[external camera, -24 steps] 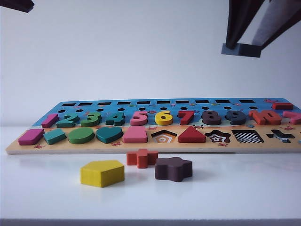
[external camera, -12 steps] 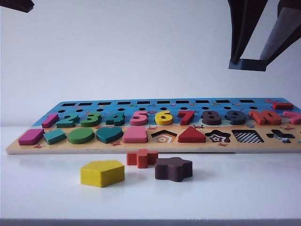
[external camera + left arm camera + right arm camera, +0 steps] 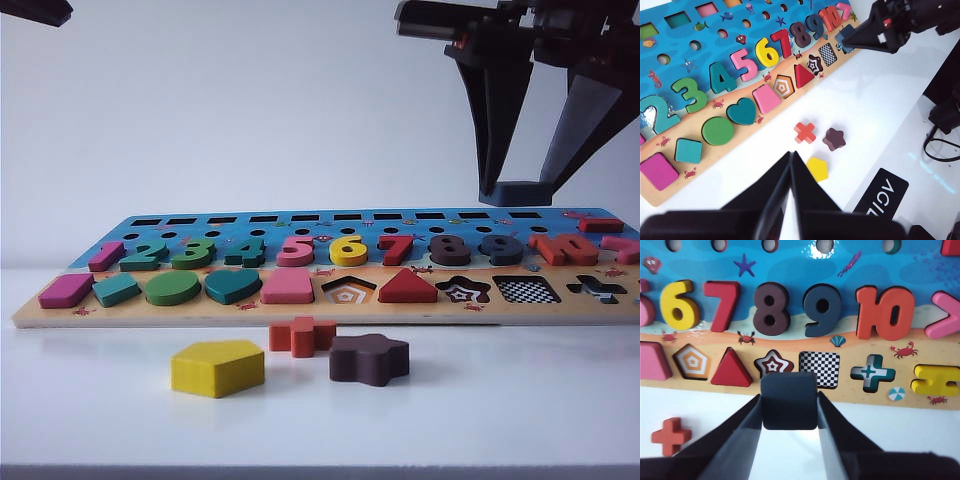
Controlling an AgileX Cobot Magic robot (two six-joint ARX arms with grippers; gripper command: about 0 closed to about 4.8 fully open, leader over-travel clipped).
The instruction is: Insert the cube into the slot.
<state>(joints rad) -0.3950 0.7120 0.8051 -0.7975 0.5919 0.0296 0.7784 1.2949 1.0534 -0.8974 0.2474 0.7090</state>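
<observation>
Exterior view: right gripper [image 3: 517, 190] poised above the right part of the puzzle board [image 3: 330, 305], clamped on the dark blue cube [image 3: 516, 192], held in the air over the row of numbers. Checkered square slot [image 3: 527, 290] lying open below, in the front row. Yellow pentagon [image 3: 217, 367], red cross [image 3: 302, 336] and brown star [image 3: 369, 358] loose on the table in front.

Left wrist view: left gripper [image 3: 790, 172] high over the table's near edge, fingers pressed together, gripping nothing.

Right wrist view: cube [image 3: 789, 400] pinched between both fingers, hanging just before the slot [image 3: 819, 368].
</observation>
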